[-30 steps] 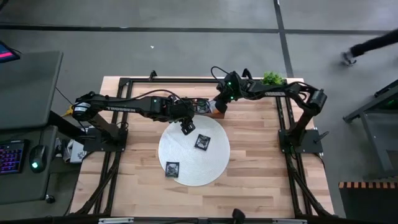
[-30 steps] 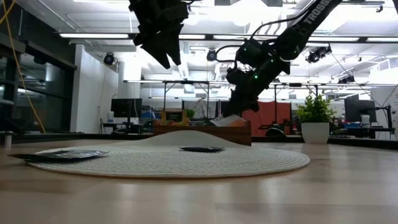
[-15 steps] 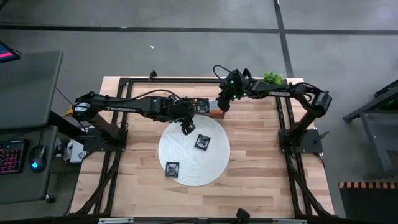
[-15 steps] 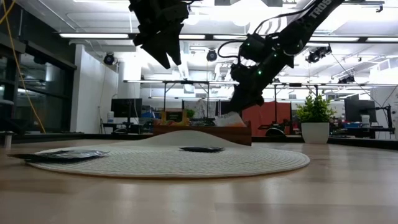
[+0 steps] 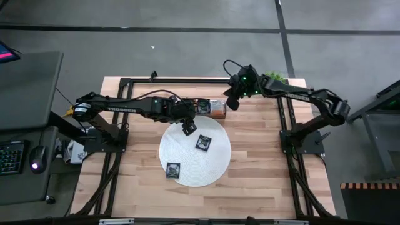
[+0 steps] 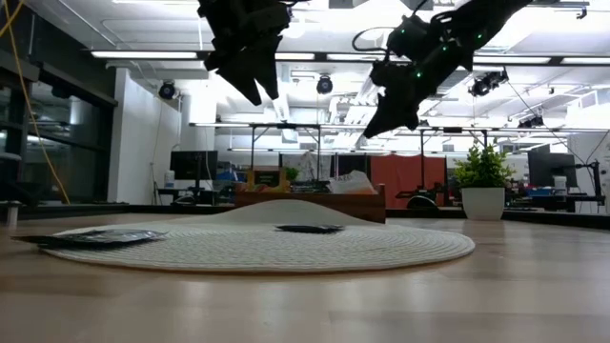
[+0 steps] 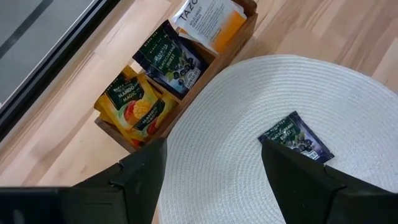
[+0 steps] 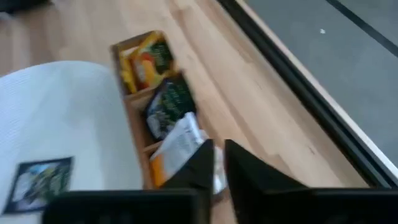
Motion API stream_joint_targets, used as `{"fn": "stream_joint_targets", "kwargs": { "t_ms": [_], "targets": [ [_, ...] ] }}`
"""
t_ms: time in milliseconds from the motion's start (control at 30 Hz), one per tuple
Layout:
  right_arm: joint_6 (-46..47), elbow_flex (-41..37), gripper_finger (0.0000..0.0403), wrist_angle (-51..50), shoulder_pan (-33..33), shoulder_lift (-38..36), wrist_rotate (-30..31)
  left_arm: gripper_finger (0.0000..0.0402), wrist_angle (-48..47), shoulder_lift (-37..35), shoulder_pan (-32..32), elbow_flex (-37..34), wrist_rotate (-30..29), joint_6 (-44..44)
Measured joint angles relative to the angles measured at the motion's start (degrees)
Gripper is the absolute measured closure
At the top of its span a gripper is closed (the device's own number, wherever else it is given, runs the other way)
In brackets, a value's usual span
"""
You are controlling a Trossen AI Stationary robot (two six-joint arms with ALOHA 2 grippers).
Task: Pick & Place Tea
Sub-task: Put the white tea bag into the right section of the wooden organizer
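Note:
A brown wooden tray (image 5: 209, 107) stands at the far rim of the round white mat (image 5: 187, 156). It holds orange sachets (image 7: 134, 106), black sachets (image 7: 171, 59) and white-and-orange sachets (image 7: 205, 18), all leaning upright. Two black sachets (image 5: 202, 143) (image 5: 173, 170) lie flat on the mat. My left gripper (image 5: 187, 129) hangs open and empty above the mat's far part. My right gripper (image 5: 230, 105) is raised just right of the tray, its fingers together and nothing between them. A white sachet (image 8: 180, 143) stays in the tray below it.
A small potted plant (image 5: 274, 78) stands at the table's far right corner. Black frame rails run along the left, right and far edges. Bare wood lies near and right of the mat (image 6: 286, 250). A keyboard and mouse sit on a desk to the left.
My right gripper has risen from the tray's right compartment and drawn back toward the table's right edge. The white sachet it was at has stayed in the tray.

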Motion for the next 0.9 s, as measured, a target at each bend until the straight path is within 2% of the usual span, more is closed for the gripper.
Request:
{"fn": "stream_joint_targets", "kwargs": {
  "t_ms": [33,200,533,900],
  "targets": [
    [-0.65,0.0,0.0389,-0.28,0.44,-0.3,-0.74,0.0143,0.16,0.0,0.0,0.0,-0.02,0.0],
    [-1.96,0.0,0.04,-1.01,3.42,0.59,-2.66,0.0143,0.14,0.0,0.0,0.0,-0.78,0.02],
    [-2.13,0.0,0.0402,-3.75,7.76,7.57,0.4,0.0143,0.11,0.0,0.0,0.0,-1.11,0.04],
    [-2.05,0.02,0.0403,-3.24,7.85,13.57,1.56,0.0143,0.09,0.0,0.0,0.0,-1.14,0.09]
  ]
}}
